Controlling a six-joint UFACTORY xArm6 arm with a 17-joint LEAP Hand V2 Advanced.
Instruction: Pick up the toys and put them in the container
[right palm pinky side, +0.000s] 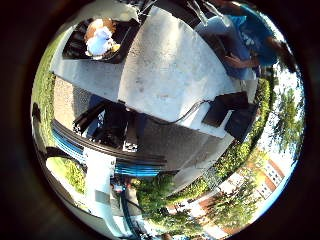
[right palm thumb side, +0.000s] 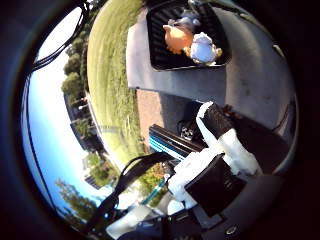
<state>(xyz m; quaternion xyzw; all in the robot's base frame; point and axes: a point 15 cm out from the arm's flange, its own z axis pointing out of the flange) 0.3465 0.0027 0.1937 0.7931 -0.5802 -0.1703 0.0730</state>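
Note:
A black container (right palm thumb side: 158, 52) stands at a corner of the grey table (right palm thumb side: 255, 75). An orange toy (right palm thumb side: 178, 37) and a white toy (right palm thumb side: 203, 47) lie inside it. The little finger side palm view shows the same container (right palm pinky side: 74, 47) with the white toy (right palm pinky side: 98, 40) in it, small and far off. My hand (right palm thumb side: 222, 140) is high above the table and away from the container. Its white and black fingers reach out relaxed and hold nothing. Black fingertips (right palm pinky side: 232, 110) show over the table's edge.
A black and blue frame (right palm pinky side: 100, 145) stands on the paving beside the table. Brick paving (right palm thumb side: 160, 105) and grass (right palm thumb side: 110, 70) lie around the table. Trees and buildings stand far off.

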